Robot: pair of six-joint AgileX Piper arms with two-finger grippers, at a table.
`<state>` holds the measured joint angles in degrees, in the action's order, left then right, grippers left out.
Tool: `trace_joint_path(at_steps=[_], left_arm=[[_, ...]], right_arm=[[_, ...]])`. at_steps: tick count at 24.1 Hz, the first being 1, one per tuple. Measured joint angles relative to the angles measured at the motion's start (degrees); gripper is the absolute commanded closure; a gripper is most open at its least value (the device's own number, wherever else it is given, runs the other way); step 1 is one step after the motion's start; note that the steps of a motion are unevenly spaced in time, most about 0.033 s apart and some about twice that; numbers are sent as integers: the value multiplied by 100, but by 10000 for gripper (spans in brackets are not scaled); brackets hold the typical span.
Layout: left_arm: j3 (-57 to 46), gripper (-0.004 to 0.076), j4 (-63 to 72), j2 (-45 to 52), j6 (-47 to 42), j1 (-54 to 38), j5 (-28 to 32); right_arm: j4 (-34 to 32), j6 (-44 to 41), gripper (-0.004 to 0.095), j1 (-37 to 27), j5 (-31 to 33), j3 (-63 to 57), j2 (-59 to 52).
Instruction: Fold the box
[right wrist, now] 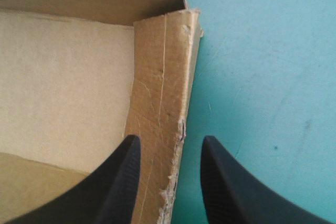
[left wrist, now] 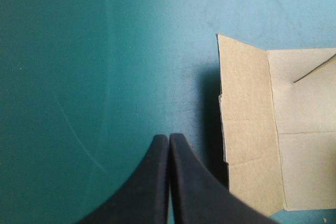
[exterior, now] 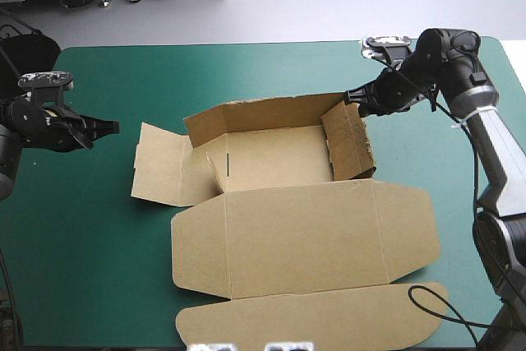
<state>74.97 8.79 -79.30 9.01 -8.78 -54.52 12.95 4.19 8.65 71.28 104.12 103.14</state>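
Observation:
The brown box (exterior: 279,158) lies in the middle of the table, back wall and right wall (exterior: 349,141) raised and left flap (exterior: 160,174) flat. Its lid (exterior: 312,236) is spread flat toward the front edge. My right gripper (exterior: 353,98) is at the box's far right corner, open. In the right wrist view, the right gripper (right wrist: 170,148) straddles the torn top edge of the right wall (right wrist: 163,77), one finger inside the box and one outside. My left gripper (exterior: 111,127) hovers left of the flap, shut and empty. In its own view, the left gripper (left wrist: 169,140) points beside the flap (left wrist: 247,129).
The lid's outer flap (exterior: 312,318) reaches the table's front edge. A strip of teal-green cover (exterior: 82,236) separates the left gripper from the box. The far edge of the table (exterior: 246,43) runs behind the box.

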Motion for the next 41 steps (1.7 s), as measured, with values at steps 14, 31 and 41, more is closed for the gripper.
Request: trace_joint_path(at_steps=[14,31,41], left_arm=[[0,733,258,-240,4,0,0],[0,733,405,-287,128,0,38],[0,732,767,-287,33,-951,288]], right_arm=[[424,987,557,0,-34,-494,557],[982,1096,921,-10,-176,-494,1388],[1274,1140,921,-10,-195,-492,925]])
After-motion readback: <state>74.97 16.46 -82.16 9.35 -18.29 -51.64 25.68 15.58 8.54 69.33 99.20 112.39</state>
